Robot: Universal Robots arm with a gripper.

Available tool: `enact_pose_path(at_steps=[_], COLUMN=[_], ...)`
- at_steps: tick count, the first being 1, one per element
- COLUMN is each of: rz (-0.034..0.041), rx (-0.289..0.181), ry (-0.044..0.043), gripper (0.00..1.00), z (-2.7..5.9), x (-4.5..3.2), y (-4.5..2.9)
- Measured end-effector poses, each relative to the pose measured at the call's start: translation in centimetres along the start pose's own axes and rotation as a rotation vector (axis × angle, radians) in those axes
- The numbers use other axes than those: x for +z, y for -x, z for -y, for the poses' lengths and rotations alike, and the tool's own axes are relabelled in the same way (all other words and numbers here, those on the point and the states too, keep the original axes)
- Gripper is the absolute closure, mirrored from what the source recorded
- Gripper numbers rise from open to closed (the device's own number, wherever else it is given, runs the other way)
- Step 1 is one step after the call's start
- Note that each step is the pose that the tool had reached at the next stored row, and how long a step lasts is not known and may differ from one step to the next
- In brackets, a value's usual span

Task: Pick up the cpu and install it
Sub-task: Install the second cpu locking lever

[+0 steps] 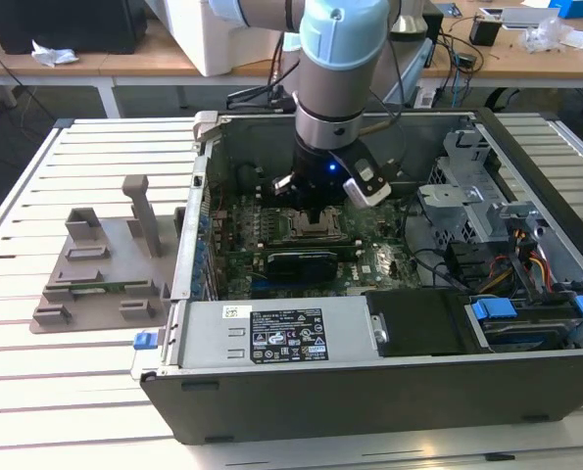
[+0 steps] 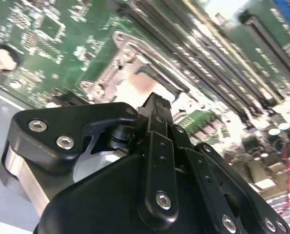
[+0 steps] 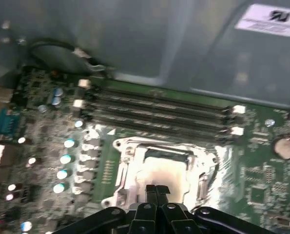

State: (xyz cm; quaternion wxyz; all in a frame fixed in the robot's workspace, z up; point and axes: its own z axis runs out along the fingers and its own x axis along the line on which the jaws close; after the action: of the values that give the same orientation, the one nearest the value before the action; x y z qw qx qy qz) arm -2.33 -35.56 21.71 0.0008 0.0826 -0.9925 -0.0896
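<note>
My gripper (image 1: 322,213) hangs inside the open computer case, straight above the motherboard's metal-framed socket (image 3: 130,161). In both wrist views its black fingertips (image 3: 157,189) are pressed together, with nothing visible between them. A pale silvery square, the cpu (image 3: 166,168), lies flat inside the socket frame just beyond the fingertips. The same pale square (image 2: 135,87) sits under the finger ends (image 2: 154,103) in the second wrist view. I cannot tell whether the fingertips touch it.
Several black memory slots (image 3: 159,109) run alongside the socket. A power supply (image 1: 271,333) fills the case's near side, and a drive cage with cables (image 1: 487,225) stands at the exterior view's right. A grey plastic tray with posts (image 1: 105,284) lies outside the case on the slatted table (image 1: 66,392).
</note>
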Motion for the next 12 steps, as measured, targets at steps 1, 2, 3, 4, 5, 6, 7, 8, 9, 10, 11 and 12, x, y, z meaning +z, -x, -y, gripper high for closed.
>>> enact_pose_path(at_steps=[1, 2, 3, 4, 5, 6, 7, 8, 9, 10, 11, 12], rz=[-0.0024, -0.0037, -0.0053, -0.0073, -0.0092, -0.0118, -0.0160, -0.0190, -0.0218, -0.0255, -0.0281, -0.0301], rx=[0.000, 0.001, 0.001, 0.001, 0.001, 0.001, 0.002, 0.002, 0.003, 0.003, 0.003, 0.003], ry=[-0.0062, -0.0132, -0.0220, -0.0342, -0.0451, -0.0612, -0.0869, -0.1042, -0.1212, -0.1443, -0.1596, -0.1712], gripper=[0.89, 0.89, 0.89, 0.89, 0.89, 0.89, 0.89, 0.89, 0.89, 0.89, 0.89, 0.89], z=[-0.33, -0.62, -0.93, -1.33, -1.65, -2.05, -2.43, -2.53, -2.62, -2.75, -2.84, -2.91], x=[0.07, 0.14, 0.19, 0.27, 0.33, 0.40, 0.47, 0.45, 0.43, 0.39, 0.33, 0.23], y=[0.53, 0.69, 0.80, 0.89, 0.96, 1.02, 1.09, 1.10, 1.12, 1.14, 1.16, 1.16])
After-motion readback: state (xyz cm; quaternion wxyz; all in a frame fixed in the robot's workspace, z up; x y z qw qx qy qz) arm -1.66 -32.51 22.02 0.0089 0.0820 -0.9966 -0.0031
